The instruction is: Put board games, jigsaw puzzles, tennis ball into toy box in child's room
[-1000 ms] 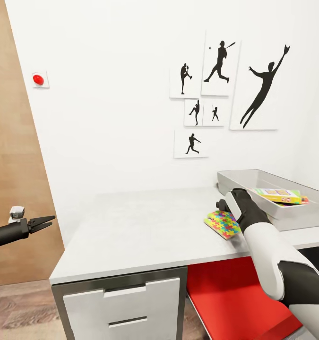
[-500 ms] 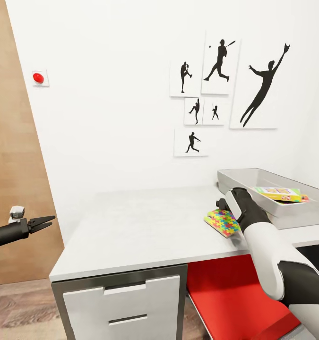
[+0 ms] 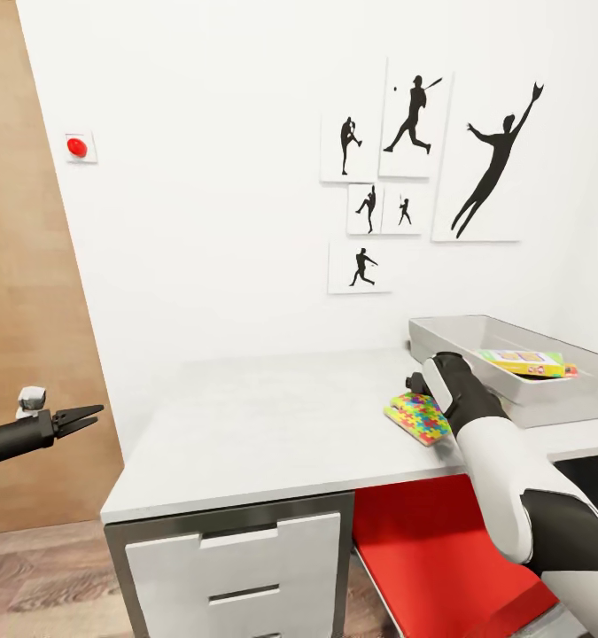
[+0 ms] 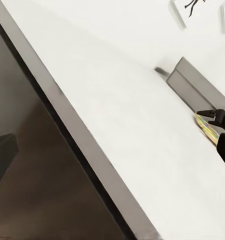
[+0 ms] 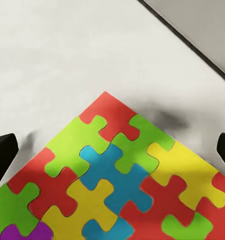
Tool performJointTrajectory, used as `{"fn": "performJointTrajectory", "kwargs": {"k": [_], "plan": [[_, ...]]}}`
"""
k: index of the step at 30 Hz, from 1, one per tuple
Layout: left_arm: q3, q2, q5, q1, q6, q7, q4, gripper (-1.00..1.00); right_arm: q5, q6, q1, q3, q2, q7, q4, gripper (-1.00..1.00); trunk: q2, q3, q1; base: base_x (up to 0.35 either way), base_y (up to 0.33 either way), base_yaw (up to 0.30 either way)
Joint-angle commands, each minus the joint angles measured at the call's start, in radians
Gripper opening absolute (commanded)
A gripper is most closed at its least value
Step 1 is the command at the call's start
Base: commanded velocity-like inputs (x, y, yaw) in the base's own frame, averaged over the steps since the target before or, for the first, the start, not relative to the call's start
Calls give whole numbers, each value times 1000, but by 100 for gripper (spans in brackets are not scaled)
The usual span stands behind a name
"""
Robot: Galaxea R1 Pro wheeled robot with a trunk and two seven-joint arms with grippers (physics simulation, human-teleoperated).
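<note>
A jigsaw puzzle point(image 3: 416, 418) lies flat on the white table point(image 3: 272, 434), just left of the light grey toy box point(image 3: 520, 394). A yellow-green board game point(image 3: 522, 361) lies inside the toy box. My right gripper point(image 3: 415, 388) hangs open just above the puzzle's far side; in the right wrist view its fingertips point(image 5: 3, 154) stand to either side of the coloured puzzle point(image 5: 117, 185). My left gripper point(image 3: 88, 415) hovers open and holding nothing, off the table's left end, in front of the door. From the left wrist I see the toy box point(image 4: 192, 87), the puzzle point(image 4: 206, 129) and the right gripper point(image 4: 212, 116).
A brown wooden door point(image 3: 24, 310) stands at the left beside a red wall button point(image 3: 77, 147). Baseball silhouette pictures point(image 3: 414, 177) hang above the table. White drawers point(image 3: 236, 567) sit under its left end, and a red surface point(image 3: 431, 549) shows beneath it.
The whole view has shifted slightly, so the camera moved. Both arms and the puzzle keep their places.
</note>
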Motion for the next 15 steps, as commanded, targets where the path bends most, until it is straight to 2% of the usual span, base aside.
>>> {"fn": "performJointTrajectory", "kwargs": {"k": [1,9,15], "plan": [[4,-1,-11,-1,11,-8,0,100,-27,0,0,-1,0,-8,11,100,0,-1,0,-115,101,0],[4,-1,-11,-1,11,-8,0,100,-27,0,0,-1,0,-8,11,100,0,-1,0,-30,54,0],[4,-1,-11,-1,11,-8,0,100,-27,0,0,-1,0,-8,11,100,0,-1,0,-1,196,0]]}}
